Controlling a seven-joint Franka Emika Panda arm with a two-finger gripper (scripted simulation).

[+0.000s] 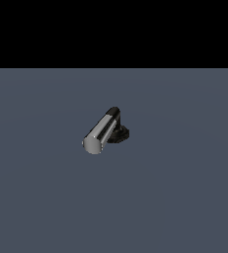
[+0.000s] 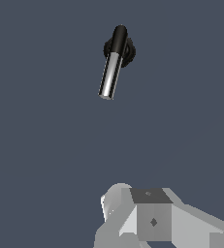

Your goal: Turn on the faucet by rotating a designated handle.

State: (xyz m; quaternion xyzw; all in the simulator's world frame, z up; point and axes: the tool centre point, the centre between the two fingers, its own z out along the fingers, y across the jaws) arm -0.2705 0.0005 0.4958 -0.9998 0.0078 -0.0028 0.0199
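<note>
Sitting in the middle of the grey surface (image 1: 46, 197) is the faucet (image 1: 116, 129), with its shiny handle (image 1: 99, 133) sticking out sideways from the black post. Nothing touches it. In the wrist view the pincer (image 2: 142, 218) is well apart from it, and I cannot tell if it is apart or together. I think the reaching step comes first: get close, then push the handle around.

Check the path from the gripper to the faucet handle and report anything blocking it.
Nothing visible blocks it. In the wrist view only bare grey floor lies between the gripper and the chrome handle, which juts sideways from the faucet. The exterior view shows the faucet alone, the arm out of frame.
</note>
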